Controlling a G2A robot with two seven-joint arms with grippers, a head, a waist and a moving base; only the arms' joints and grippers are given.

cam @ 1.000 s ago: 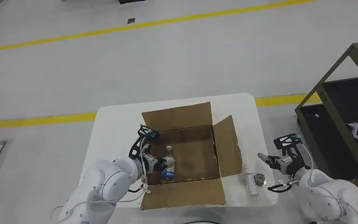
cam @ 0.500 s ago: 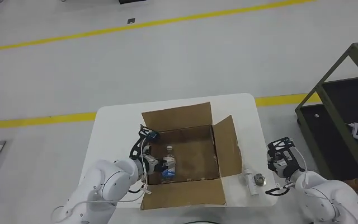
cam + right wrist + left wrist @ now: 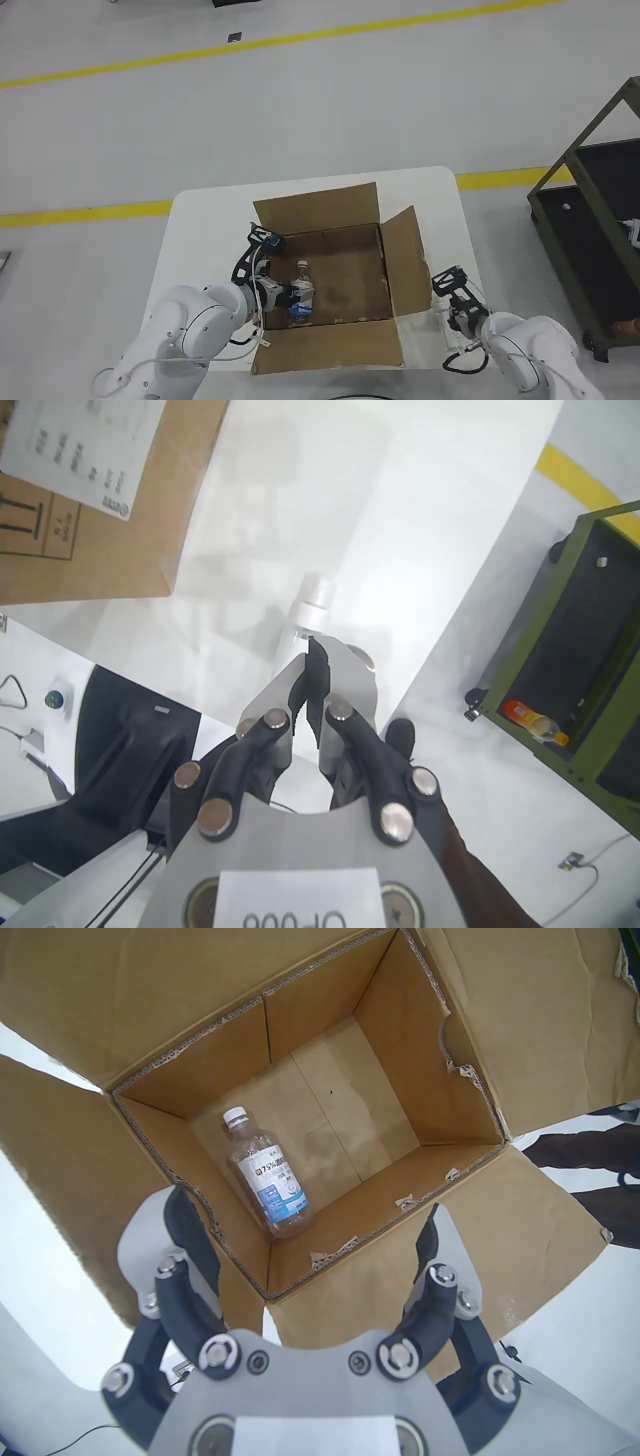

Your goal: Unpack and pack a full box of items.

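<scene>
Left wrist view: the inside of the open brown cardboard box [image 3: 310, 1008], with one clear plastic bottle with a white cap [image 3: 270, 1183] lying on its floor against a wall.
Left gripper [image 3: 305, 1203]: above a box corner, jaws wide apart, empty.
Right wrist view: one white plastic bottle [image 3: 312, 605] lying on the white table [image 3: 300, 500], beside the box.
Right gripper [image 3: 314, 650]: just over it, jaws pressed together, holding nothing.

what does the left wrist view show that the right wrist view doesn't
Left wrist view: the box's inside, a clear bottle lying on its floor, and the open left gripper. Right wrist view: a white bottle on the table past the shut right gripper, and a green cart holding an orange bottle. Both: the box and table.
</scene>
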